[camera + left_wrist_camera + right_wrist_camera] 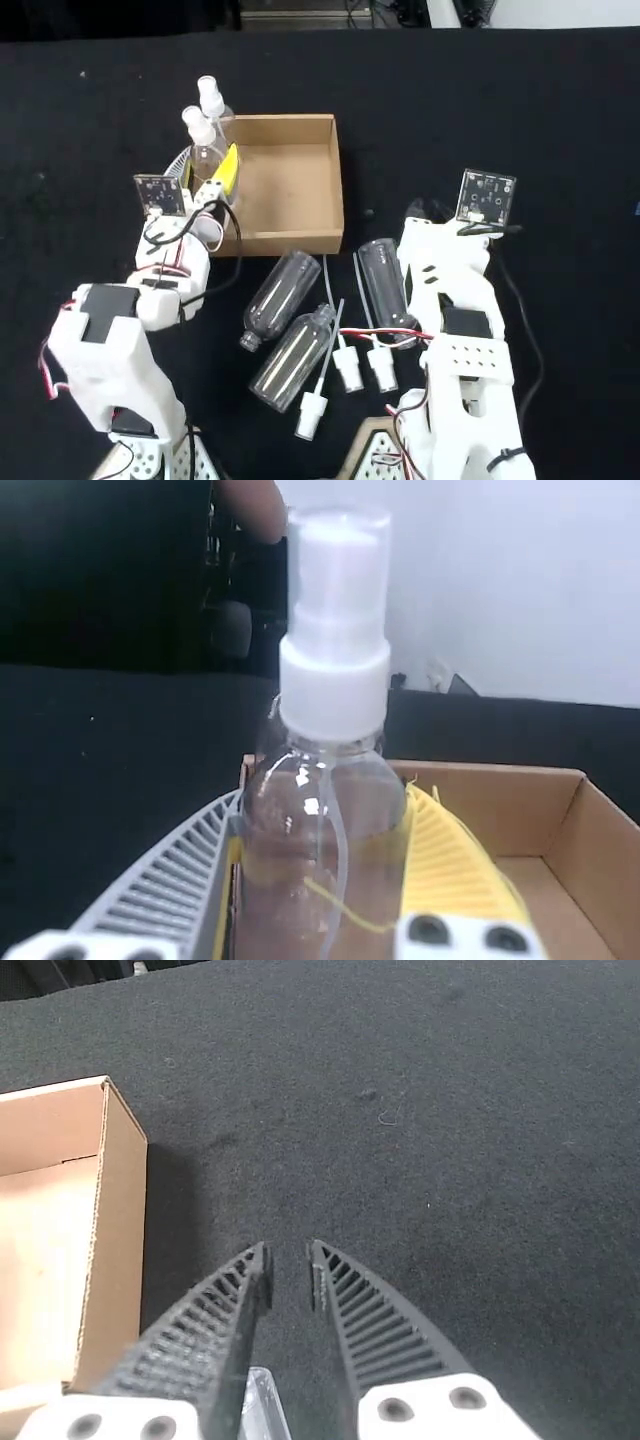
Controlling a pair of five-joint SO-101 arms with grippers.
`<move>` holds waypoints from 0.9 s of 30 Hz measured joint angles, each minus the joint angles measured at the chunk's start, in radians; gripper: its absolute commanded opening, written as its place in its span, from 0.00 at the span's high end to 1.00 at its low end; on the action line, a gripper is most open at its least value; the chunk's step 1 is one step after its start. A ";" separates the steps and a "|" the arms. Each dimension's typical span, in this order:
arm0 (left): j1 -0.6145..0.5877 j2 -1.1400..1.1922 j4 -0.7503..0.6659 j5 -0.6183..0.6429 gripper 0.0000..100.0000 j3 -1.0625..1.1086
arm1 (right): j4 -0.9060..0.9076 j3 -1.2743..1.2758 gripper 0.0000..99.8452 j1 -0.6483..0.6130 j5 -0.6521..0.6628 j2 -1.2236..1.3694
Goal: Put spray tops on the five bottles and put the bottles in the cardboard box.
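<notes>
Gripping capped bottle (325, 760) at cardboard box (520, 800) edge, left end effector (323, 805)

In the left wrist view the held bottle (320, 830) has its lower body cut off by the frame edge; the left gripper (325, 798) hides its sides; the cardboard box (520, 800) is cut off in both wrist views; in the high view the rear capped bottle (212, 95) is partly hidden behind the held bottle; a clear object (262, 1405) at the right gripper (288, 1255) is cut off and cannot be identified.
</notes>
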 measured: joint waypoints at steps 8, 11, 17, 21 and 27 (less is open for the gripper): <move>-0.002 0.092 -0.011 -0.002 0.96 -0.078 | 0.000 0.000 0.95 0.000 0.000 0.000; -0.002 0.101 -0.029 -0.002 0.96 -0.080 | -0.009 0.000 0.95 0.000 0.000 0.000; -0.002 0.114 -0.120 -0.002 0.96 -0.046 | -0.046 0.000 0.95 0.000 0.000 0.000; -0.002 0.114 -0.130 -0.003 0.95 -0.034 | -0.046 0.000 0.95 0.000 0.000 0.000; -0.002 0.114 -0.135 -0.003 0.79 -0.029 | -0.049 0.000 0.95 0.000 0.000 0.000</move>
